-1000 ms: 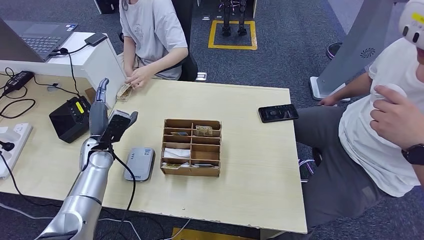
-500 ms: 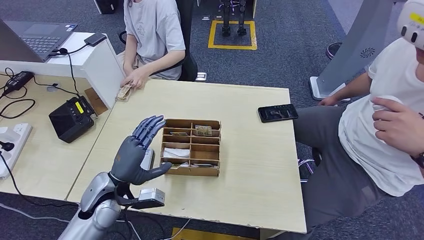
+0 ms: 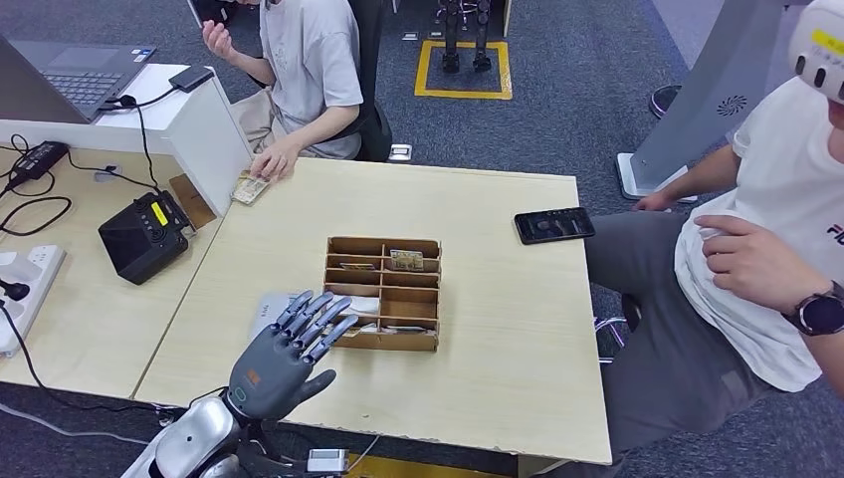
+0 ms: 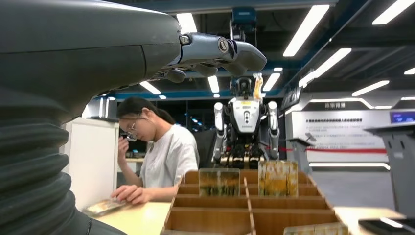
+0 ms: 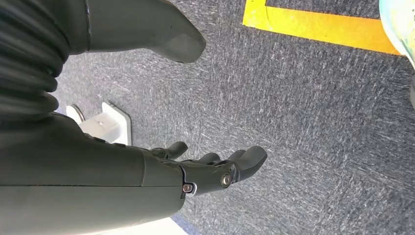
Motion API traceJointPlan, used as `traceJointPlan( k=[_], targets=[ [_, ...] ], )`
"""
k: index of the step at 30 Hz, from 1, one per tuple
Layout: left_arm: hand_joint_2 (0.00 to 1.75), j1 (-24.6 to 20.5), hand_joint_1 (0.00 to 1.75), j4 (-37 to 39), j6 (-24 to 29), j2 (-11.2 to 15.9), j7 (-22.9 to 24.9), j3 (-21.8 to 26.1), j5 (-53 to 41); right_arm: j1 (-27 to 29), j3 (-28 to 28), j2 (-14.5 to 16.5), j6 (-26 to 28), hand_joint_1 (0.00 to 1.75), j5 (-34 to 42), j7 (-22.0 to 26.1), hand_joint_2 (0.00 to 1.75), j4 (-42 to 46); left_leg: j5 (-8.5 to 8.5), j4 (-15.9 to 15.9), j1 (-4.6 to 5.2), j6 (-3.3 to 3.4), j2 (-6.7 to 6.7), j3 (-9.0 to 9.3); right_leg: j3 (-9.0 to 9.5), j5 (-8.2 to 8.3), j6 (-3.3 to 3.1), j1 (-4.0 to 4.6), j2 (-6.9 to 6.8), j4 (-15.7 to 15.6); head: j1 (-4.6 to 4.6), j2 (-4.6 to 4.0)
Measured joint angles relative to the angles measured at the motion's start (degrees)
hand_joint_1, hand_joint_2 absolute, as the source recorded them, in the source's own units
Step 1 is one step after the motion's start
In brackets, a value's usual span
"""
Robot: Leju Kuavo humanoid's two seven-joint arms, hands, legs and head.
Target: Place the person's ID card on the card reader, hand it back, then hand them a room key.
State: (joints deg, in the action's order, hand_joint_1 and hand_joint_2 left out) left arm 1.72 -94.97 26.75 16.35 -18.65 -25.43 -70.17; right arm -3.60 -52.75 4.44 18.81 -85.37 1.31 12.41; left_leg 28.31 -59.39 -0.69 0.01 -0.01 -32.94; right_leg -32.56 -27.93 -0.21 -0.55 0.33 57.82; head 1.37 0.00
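Note:
My left hand [image 3: 284,354] hovers near the table's front edge, fingers spread and holding nothing. It covers most of the grey card reader [image 3: 265,308]. The ID card [image 3: 249,186] lies at the table's far left corner under the fingers of a seated person [image 3: 304,60]. A wooden compartment box [image 3: 383,294] in the middle of the table holds key cards [image 3: 405,260]; two of the key cards [image 4: 219,182] stand upright at its back in the left wrist view, under my left hand [image 4: 210,54]. My right hand [image 5: 220,171] hangs over the carpet, fingers loosely apart, holding nothing.
A black phone [image 3: 553,225] lies at the table's right edge beside a second seated person [image 3: 766,239]. A black device [image 3: 139,237], cables and a power strip [image 3: 25,284] sit on the desk to the left. A laptop [image 3: 75,70] stands on a white counter.
My left hand has drawn back from the left of the table to the near edge over the card reader. The person at the back has raised one hand to their face.

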Motion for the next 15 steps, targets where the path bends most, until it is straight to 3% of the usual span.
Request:
traceJointPlan(
  k=[15],
  targets=[
    [1.75, -3.3, 0.0, 8.7, 1.2, -1.2, 2.9, -1.7, -1.0, 0.0, 0.0, 0.0, 0.2, 0.0, -1.1, 0.0, 1.75, 0.0, 0.0, 0.0, -0.01, 0.0, -0.01, 0.01, -0.01, 0.0, 0.0, 0.01, -0.01, 0.0, 0.0, 0.0]
  ],
)
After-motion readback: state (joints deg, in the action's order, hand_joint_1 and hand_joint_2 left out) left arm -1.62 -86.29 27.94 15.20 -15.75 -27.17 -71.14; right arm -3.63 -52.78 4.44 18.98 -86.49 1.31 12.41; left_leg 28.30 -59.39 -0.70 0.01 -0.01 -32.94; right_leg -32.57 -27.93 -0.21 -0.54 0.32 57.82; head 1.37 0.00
